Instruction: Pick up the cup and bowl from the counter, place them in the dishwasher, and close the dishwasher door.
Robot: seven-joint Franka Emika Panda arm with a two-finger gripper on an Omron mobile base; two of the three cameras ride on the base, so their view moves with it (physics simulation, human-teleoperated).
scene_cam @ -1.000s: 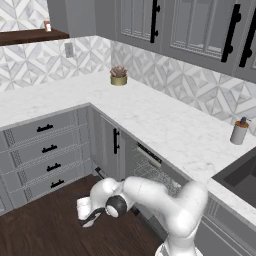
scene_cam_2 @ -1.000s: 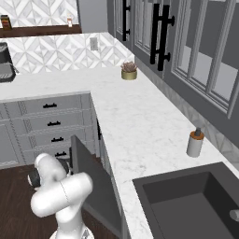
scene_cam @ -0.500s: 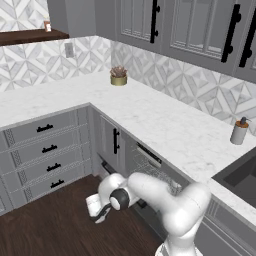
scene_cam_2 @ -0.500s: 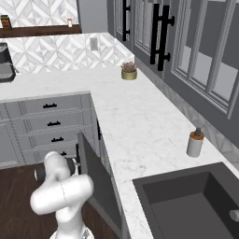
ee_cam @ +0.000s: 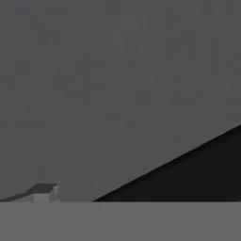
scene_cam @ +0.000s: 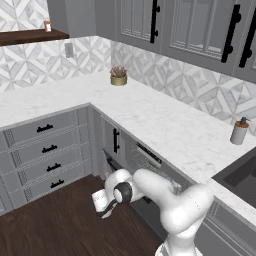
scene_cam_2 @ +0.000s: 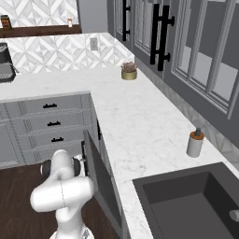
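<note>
Dishwasher door [scene_cam_2: 103, 179] sits lower centre in the right base view, tilted partway up, long axis running along the cabinet front, top edge leaning out toward the dark floor [scene_cam: 55, 225]. Gripper [scene_cam: 104, 202], lower centre-left in the left base view, is low just beside the door's outer face; jaws spread wide, holding nothing. Dishwasher [scene_cam: 150, 162] opening shows rack wires behind the arm. Farther back, white marble surface [scene_cam: 165, 125] carries a soap bottle [scene_cam: 239, 131] right and plant pot [scene_cam: 118, 76] upper centre.
</note>
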